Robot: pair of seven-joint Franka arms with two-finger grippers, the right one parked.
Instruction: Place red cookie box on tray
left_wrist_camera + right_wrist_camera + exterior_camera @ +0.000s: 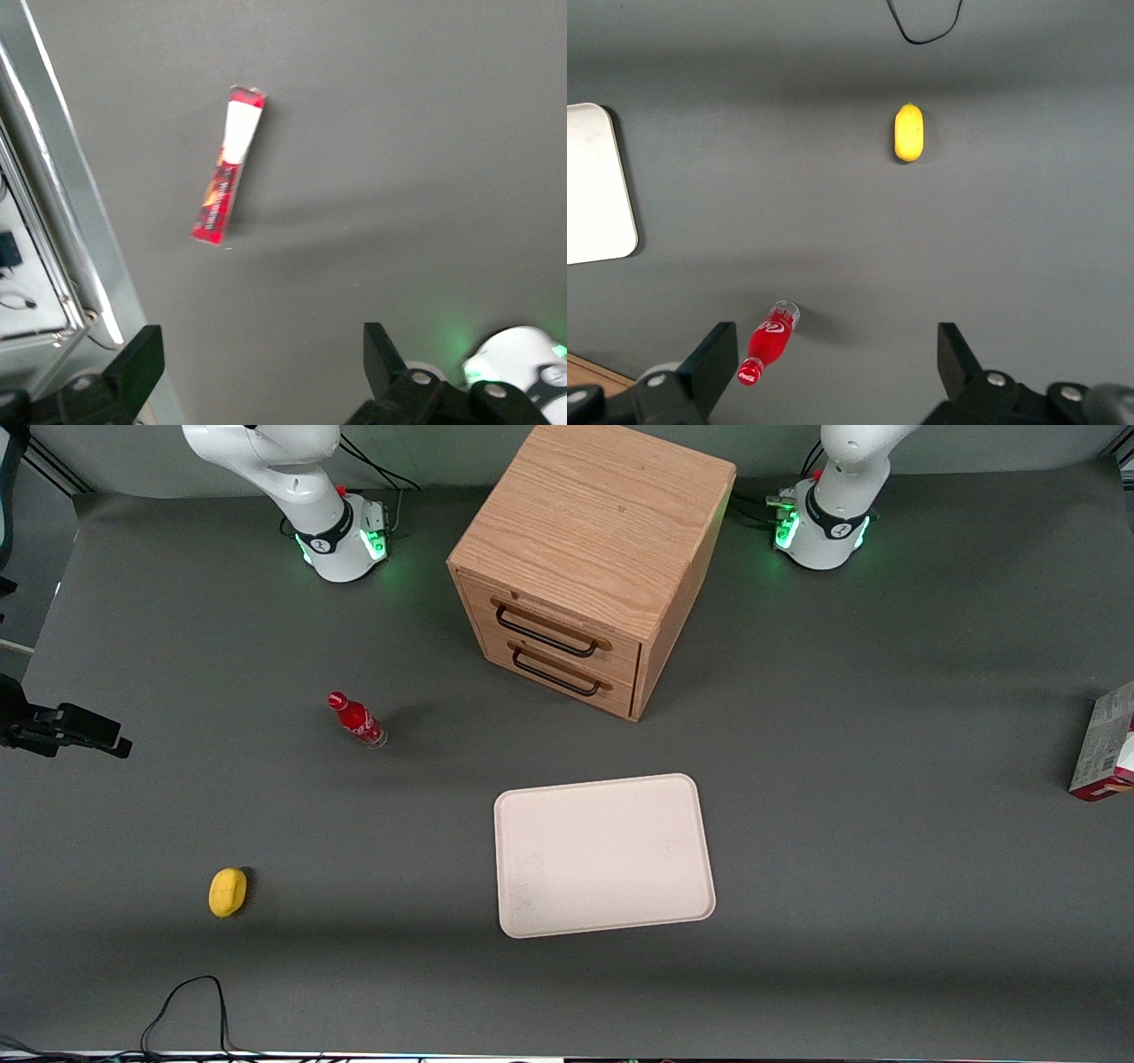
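Hovering gripper (257,372), jaws spread, above your red cookie box (229,165) | box seemingly on edge | tray (605,856) well apart.

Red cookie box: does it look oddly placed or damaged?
The red cookie box stands on its narrow edge at the working arm's end of the table, far from the tray. No damage visible. The open gripper hovers above it.

The working left arm (837,491) has a glossy white shell, with a black band ringing its round base, a small red spot just above that band, and green lights glowing at the foot, where black cables trail away. Its gripper (263,372) has two matte black, wedge-shaped fingers (137,365) set wide apart. Small round silver screws sit just below the fingers on the black finger mounts.
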